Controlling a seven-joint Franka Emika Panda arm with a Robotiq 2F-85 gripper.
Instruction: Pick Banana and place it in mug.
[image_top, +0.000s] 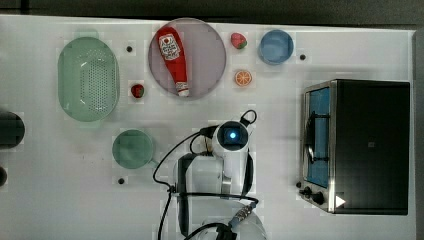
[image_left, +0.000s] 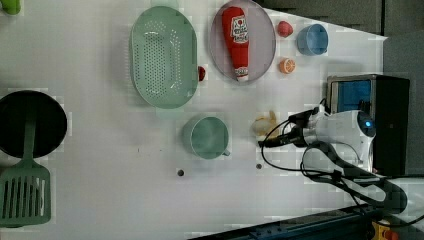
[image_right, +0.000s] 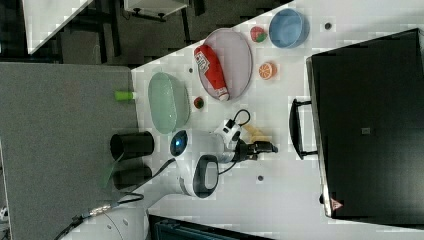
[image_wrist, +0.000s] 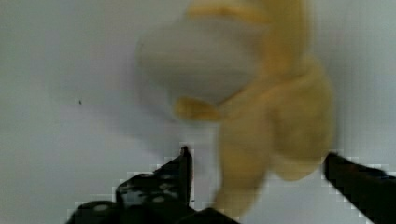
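While jaws gape, banana (image_wrist: 275, 121) between fingers (image_wrist: 180, 172), mug (image_left: 209, 137) near

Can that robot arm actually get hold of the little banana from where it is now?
Probably yes. The gripper is open, with the banana lying on the table between its fingers, and nothing blocks it.

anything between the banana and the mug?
No. In the left view, bare white table separates the banana from the mug.
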